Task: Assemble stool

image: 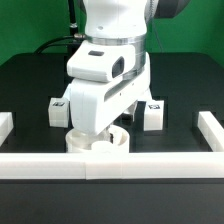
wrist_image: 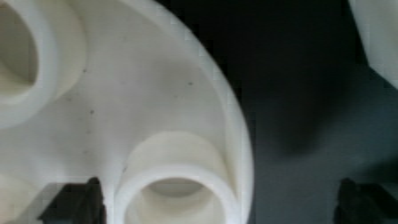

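The round white stool seat [image: 98,143] lies on the black table just behind the front rail, directly under the arm's hand. In the wrist view the seat [wrist_image: 125,110] fills most of the picture, very close and blurred, with a round socket [wrist_image: 175,188] in it. My gripper [wrist_image: 222,205] is open: one dark fingertip [wrist_image: 71,200] shows over the seat and the other [wrist_image: 374,200] stands apart from its rim, over the dark table. In the exterior view the hand [image: 100,128] hides the fingers. Two tagged leg blocks [image: 60,110] [image: 153,114] stand beside the hand.
A long white border rail [image: 112,163] runs along the front edge. Short white rail pieces stand at the exterior view's left [image: 5,125] and right [image: 210,128]. A pale blurred shape [wrist_image: 377,40] shows at the edge of the wrist view.
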Controlling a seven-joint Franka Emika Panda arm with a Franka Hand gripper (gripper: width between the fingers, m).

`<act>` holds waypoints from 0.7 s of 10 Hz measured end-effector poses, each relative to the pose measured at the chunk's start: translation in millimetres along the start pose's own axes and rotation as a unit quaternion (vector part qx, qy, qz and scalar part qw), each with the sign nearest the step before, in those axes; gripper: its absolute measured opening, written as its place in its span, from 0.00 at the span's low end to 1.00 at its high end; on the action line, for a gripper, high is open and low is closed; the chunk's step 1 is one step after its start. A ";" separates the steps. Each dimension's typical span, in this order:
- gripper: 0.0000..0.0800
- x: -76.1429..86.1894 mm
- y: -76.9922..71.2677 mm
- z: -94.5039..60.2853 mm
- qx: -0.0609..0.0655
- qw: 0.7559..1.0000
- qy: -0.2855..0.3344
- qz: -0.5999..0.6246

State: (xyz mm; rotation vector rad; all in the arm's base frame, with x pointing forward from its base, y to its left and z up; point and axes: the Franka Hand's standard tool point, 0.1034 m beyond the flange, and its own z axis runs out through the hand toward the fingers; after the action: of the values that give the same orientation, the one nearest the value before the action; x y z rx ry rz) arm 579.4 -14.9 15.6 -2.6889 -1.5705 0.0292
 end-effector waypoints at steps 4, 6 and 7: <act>0.47 -0.2 0.9 2.8 0.001 1.000 0.000 0.001; 0.41 -0.2 1.2 2.4 0.001 1.000 0.000 0.001; 0.41 -0.2 1.3 2.4 0.001 1.000 0.000 0.001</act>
State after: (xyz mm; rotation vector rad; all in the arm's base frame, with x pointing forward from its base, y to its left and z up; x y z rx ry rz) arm 580.3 -15.7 13.1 -2.6893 -1.5680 0.0304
